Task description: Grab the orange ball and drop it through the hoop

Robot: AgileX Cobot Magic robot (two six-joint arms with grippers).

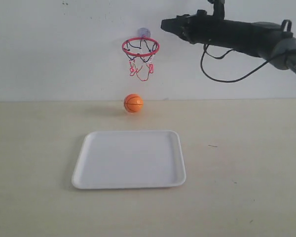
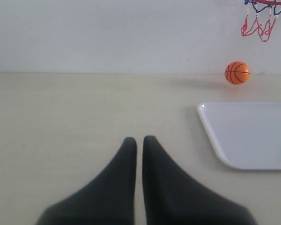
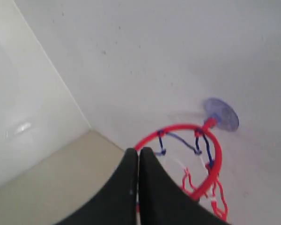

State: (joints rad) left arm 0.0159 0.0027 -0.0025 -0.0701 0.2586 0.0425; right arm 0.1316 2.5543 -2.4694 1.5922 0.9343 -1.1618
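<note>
Orange ball (image 1: pixel 133 103) lies straight under the hoop (image 1: pixel 140 47), at the back of the table (image 1: pixel 246 173) by the wall, just beyond the white tray (image 1: pixel 130 160), not in it. The right gripper (image 1: pixel 164 23) hangs beside the rim, jaws pressed together on nothing; the left gripper (image 2: pixel 136 139), low over the table, is likewise closed and empty. My worry is that the ball rolls off along the wall, or that those fingers snag the net.

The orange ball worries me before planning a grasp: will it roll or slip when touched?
Probably rolls easily: the orange ball is round, with nothing beside it on the table. Its smooth-looking skin may slip from a loose pinch. Far smaller than the white tray, it is likely light.
</note>
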